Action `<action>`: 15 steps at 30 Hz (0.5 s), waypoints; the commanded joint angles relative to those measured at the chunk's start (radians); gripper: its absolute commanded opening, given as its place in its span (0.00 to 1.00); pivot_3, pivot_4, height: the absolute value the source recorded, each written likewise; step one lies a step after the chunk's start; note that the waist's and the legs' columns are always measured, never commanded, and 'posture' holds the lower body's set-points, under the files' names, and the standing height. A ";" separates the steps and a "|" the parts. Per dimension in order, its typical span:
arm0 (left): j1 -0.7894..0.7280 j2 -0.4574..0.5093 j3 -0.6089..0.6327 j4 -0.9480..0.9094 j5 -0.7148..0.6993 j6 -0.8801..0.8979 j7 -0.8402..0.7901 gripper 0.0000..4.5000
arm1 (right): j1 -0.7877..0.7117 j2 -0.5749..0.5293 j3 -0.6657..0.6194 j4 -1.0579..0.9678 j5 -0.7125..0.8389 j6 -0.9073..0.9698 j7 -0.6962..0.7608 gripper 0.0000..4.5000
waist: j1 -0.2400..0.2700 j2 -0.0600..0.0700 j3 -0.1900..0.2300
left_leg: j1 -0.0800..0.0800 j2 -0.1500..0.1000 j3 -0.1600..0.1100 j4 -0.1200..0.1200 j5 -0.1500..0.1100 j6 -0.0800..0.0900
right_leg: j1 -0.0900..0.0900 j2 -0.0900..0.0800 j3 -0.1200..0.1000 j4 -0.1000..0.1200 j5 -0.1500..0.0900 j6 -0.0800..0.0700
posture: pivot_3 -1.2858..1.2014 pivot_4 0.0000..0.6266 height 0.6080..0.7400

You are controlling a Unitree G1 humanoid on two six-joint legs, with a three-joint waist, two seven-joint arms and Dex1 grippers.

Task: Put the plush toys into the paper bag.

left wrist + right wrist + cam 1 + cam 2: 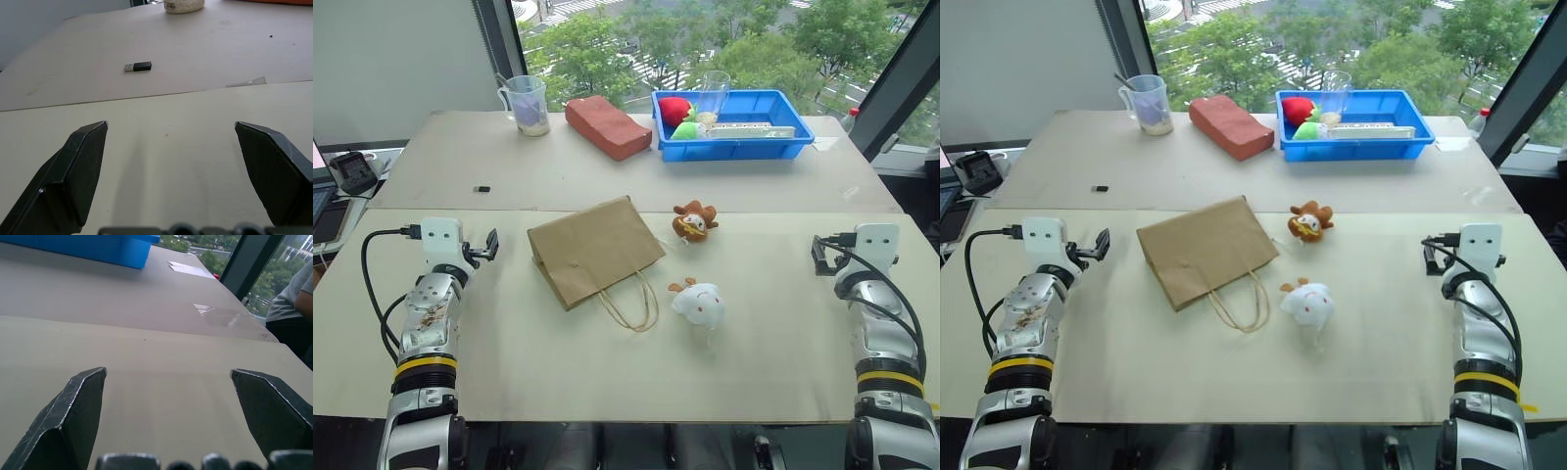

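Note:
The brown paper bag [592, 250] lies flat near the middle of the near table, its loop handles [631, 304] pointing toward me. Two plush toys rest to its right. The brown and orange one [695, 221] is farther back, and the white one [698, 302] lies nearer, beside the handles. My left gripper [484, 247] hovers left of the bag, open and empty, as the left wrist view confirms [170, 126]. My right gripper [820, 257] is far to the right of the toys, also open with nothing between its fingers [168, 371].
On the far table stand a blue bin [734, 150] holding a red plush ball [674, 110], a green plush [685, 129] and a glass [713, 93]. There are also a reddish block [607, 126], a measuring cup [527, 104] and a small USB stick [137, 67]. A person [293, 298] sits at far right.

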 commanded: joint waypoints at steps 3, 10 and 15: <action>0.007 0.047 0.016 -0.055 -0.003 -0.004 -0.024 0.99 | -0.011 -0.019 -0.019 -0.024 0.010 -0.024 0.003 1.00 | -0.001 0.000 0.000 | 0.000 0.000 0.000 0.000 0.000 0.000 | 0.000 0.000 0.000 0.000 0.000 0.000 | 0.52 0.24 1.00; 0.012 0.139 0.000 -0.159 -0.059 0.046 -0.203 0.99 | -0.050 -0.067 -0.019 -0.062 0.056 0.024 0.120 1.00 | -0.002 0.000 0.000 | 0.000 0.000 0.000 0.000 0.000 0.000 | 0.000 0.000 0.000 0.000 0.000 0.000 | 0.52 0.24 1.00; -0.048 0.271 -0.079 -0.316 -0.144 0.137 -0.503 0.99 | -0.090 -0.143 0.023 -0.245 0.153 0.167 0.331 1.00 | -0.002 0.000 0.000 | -0.001 0.001 0.000 0.000 0.000 0.000 | 0.000 0.001 0.000 0.000 0.000 0.000 | 0.52 0.24 1.00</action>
